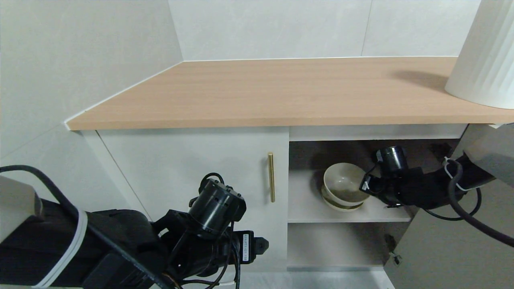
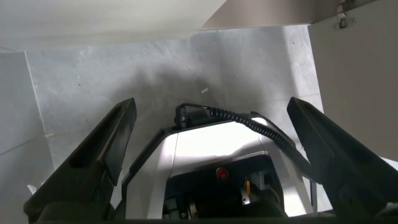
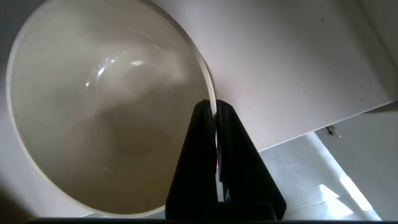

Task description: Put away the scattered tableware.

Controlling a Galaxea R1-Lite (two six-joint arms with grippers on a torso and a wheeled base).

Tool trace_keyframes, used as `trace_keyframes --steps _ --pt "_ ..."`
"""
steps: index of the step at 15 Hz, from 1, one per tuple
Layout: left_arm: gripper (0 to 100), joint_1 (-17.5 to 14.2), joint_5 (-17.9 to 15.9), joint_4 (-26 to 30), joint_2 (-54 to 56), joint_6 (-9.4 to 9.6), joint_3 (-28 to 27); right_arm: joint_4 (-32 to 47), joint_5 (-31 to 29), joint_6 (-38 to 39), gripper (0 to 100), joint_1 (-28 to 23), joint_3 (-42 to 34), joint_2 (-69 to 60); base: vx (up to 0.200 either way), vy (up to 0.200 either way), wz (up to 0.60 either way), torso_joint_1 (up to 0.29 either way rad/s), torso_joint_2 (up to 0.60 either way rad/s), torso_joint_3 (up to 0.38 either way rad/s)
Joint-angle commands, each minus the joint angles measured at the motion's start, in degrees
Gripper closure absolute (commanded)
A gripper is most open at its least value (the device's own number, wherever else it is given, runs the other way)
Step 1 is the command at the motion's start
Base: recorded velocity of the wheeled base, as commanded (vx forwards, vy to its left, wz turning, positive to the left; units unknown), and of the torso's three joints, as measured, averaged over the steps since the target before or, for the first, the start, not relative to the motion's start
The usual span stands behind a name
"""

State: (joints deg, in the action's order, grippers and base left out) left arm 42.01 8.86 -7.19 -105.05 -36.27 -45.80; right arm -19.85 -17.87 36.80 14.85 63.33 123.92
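A white cabinet [image 1: 180,168] topped by a wooden countertop [image 1: 281,88] is seen in the corner of a pale tiled room, and every other thing is placed from it. A tall white ribbed vessel [image 1: 486,52] is stood on the countertop at the cabinet's right end. The cabinet's left door is shut, while the right door [image 1: 441,249] is swung wide open towards the camera, so that a white shelf [image 1: 305,204] is exposed inside the right half. A cream bowl [image 1: 343,184] is found on that shelf, inside the cabinet, tilted so that its hollow is turned towards the open door. The bowl's rim is pinched on its right side by the right gripper [image 1: 367,185], which is reached into the open compartment; in the right wrist view the two black fingers are shown clamped together over the thin edge of the bowl [image 3: 106,106], one inside and one outside, at the right gripper [image 3: 216,109]. The left gripper [image 2: 211,109] is held low before the cabinet's closed door, its fingers spread wide apart with nothing between them, above grey floor tiles. A slim brass handle [image 1: 271,182] is fixed upright at the closed door's inner edge, just beside the open compartment.
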Motion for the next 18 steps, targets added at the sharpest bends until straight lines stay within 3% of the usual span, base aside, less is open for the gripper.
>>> trace_keyframes --steps 1,4,5,14,16,18 --pt "0 0.00 0.01 -0.01 -0.07 -0.03 0.01 -0.02 0.03 0.02 100 0.01 0.39 0.71 0.000 0.000 0.00 0.000 0.00 0.000" --pt "0 0.00 0.01 -0.01 -0.07 -0.03 0.01 -0.02 0.03 0.11 100 0.09 0.65 1.15 0.000 0.000 0.00 0.000 0.00 0.000" --pt "0 0.00 0.01 -0.01 -0.07 -0.03 0.01 -0.02 0.03 0.20 0 0.09 0.65 1.24 0.000 0.000 0.00 0.000 0.00 0.000" --pt "0 -0.17 1.07 -0.01 2.04 -0.03 -0.08 0.77 3.02 -0.33 0 1.94 -3.74 -5.88 0.000 0.000 0.00 0.000 0.00 0.000" --pt "0 -1.75 1.33 1.74 6.35 0.06 0.01 8.33 10.05 -7.45 0 4.93 -9.54 -15.72 0.000 0.000 0.00 0.000 0.00 0.000" --pt "0 -3.69 1.33 3.94 10.74 0.41 0.10 12.90 12.07 -11.49 0 6.86 -12.44 -23.02 0.000 0.000 0.00 0.000 0.00 0.000"
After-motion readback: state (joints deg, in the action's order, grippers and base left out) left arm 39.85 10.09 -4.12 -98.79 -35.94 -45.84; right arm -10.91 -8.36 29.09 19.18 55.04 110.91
